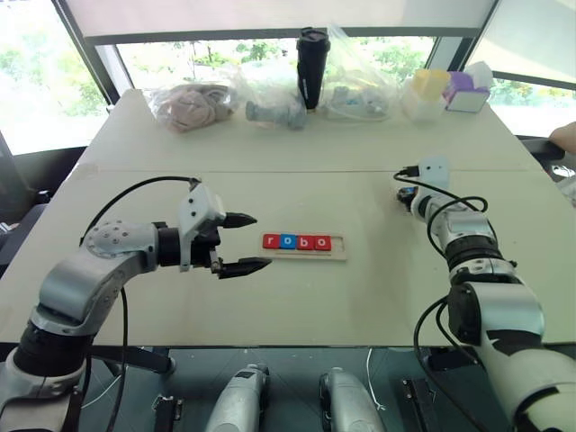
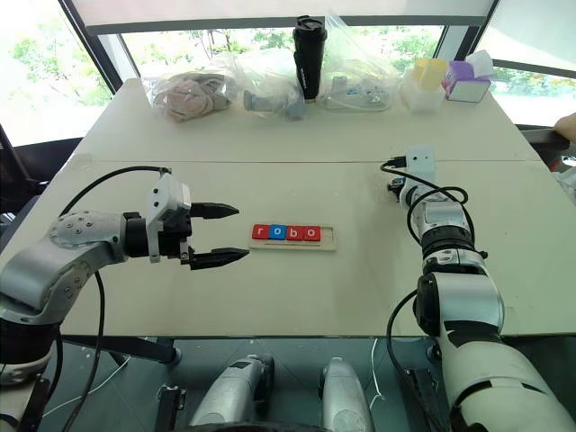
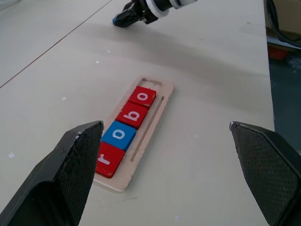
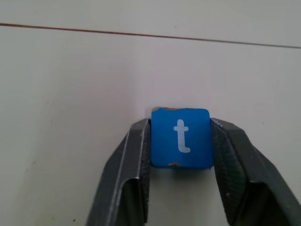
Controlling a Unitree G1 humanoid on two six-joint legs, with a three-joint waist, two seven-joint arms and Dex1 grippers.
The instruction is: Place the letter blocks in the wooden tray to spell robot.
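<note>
The wooden tray [image 1: 339, 245] lies at the table's middle. Four letter blocks sit in it in a row: red r [image 1: 271, 241], blue o [image 1: 287, 241], red b [image 1: 304, 242], red o [image 1: 322, 242]. The tray's right end shows bare wood. Just left of the tray my left gripper [image 1: 261, 240] hovers open, with nothing between its fingers. Farther right and back on the table, my right gripper [image 4: 180, 123] is shut on a blue t block [image 4: 180, 141], which rests on the tabletop. The left wrist view also catches the right gripper [image 3: 124, 19] beyond the tray [image 3: 157, 115].
Along the far edge stand a black tumbler [image 1: 312, 67], several plastic bags [image 1: 193, 103], a yellow box [image 1: 430, 85] and a purple box [image 1: 466, 90]. A person's hand [image 1: 565, 135] shows at the right edge. A seam [image 1: 297, 171] runs across the table behind the tray.
</note>
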